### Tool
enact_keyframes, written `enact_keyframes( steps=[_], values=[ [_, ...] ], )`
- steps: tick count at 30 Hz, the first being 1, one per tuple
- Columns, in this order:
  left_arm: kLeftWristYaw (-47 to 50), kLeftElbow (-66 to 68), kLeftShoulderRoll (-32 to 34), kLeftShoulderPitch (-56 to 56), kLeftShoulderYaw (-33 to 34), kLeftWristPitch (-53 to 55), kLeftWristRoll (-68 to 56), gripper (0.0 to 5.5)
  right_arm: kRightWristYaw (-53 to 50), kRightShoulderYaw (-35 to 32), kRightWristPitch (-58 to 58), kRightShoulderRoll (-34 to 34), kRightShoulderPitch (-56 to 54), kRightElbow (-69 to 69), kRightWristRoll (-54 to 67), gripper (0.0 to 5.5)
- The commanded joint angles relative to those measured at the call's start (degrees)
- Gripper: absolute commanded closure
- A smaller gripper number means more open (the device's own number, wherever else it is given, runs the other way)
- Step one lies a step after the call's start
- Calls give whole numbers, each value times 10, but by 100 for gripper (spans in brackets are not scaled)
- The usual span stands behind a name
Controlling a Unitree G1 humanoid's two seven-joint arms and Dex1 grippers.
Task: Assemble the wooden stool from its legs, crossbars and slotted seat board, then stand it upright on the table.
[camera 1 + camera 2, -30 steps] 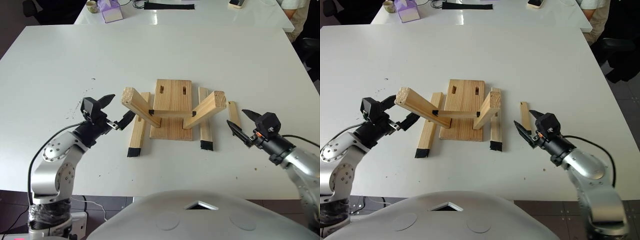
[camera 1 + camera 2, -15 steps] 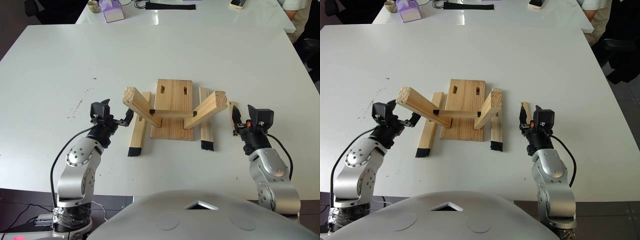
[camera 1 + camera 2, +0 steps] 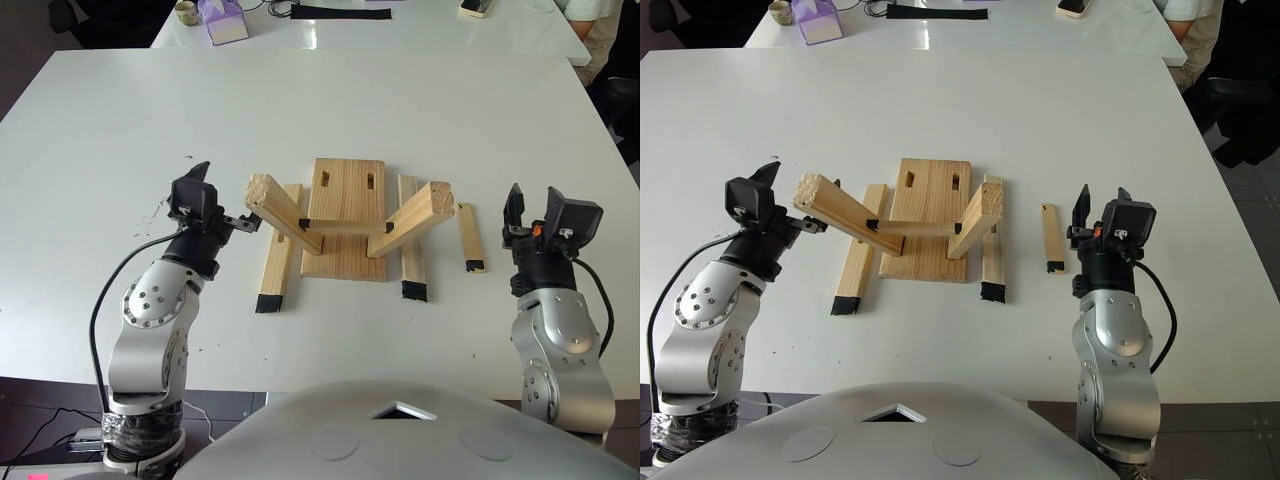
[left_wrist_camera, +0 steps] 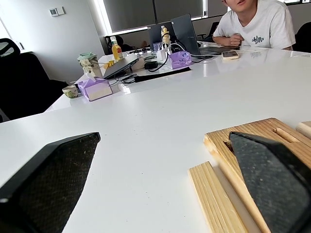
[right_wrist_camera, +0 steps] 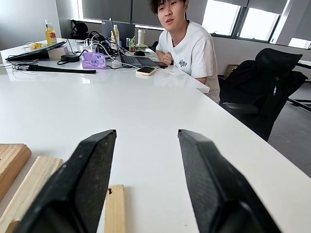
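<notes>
The slotted seat board [image 3: 345, 190] lies flat mid-table. On it rests a frame of two legs, the left one [image 3: 280, 212] and the right one [image 3: 412, 218], both slanting upward and joined by a crossbar [image 3: 345, 229]. Two more legs [image 3: 277, 250] [image 3: 410, 240] lie flat beside the board. A short loose crossbar [image 3: 468, 238] lies to the right. My left gripper [image 3: 222, 198] is open just left of the raised left leg end, holding nothing. My right gripper [image 3: 533, 208] is open, fingers pointing up, right of the short crossbar [image 5: 115, 208]. The left wrist view shows the board [image 4: 252, 141] at its right edge.
A second table stands behind with a purple tissue box [image 3: 222, 20], a cup [image 3: 183, 12] and a black strip [image 3: 338, 12]. Small dark marks [image 3: 160, 205] dot the table left of my left gripper. The white table [image 3: 400, 110] has bare room at the back and sides.
My right gripper has drawn back to the right, away from the short crossbar, and tipped upward. My left gripper has risen and shifted slightly left. The wooden parts have not moved.
</notes>
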Motion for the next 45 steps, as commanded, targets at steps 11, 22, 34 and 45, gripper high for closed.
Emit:
enact_keyframes(
  steps=[11, 22, 34, 45],
  values=[
    [27, -17, -14, -120, -186, 125, 87, 58, -2, 199, 131, 60, -215, 113, -75, 314],
    [49, 58, 17, -84, -17, 59, 103, 58, 46, 12, 88, -38, -139, 72, -84, 314],
    [14, -49, -39, -85, -221, 86, 96, 58, 75, 267, 178, 37, -242, 53, -81, 314],
    [13, 44, 4, -95, -94, 25, 116, 58, 99, 134, 87, -44, -141, 137, -80, 314]
  ],
)
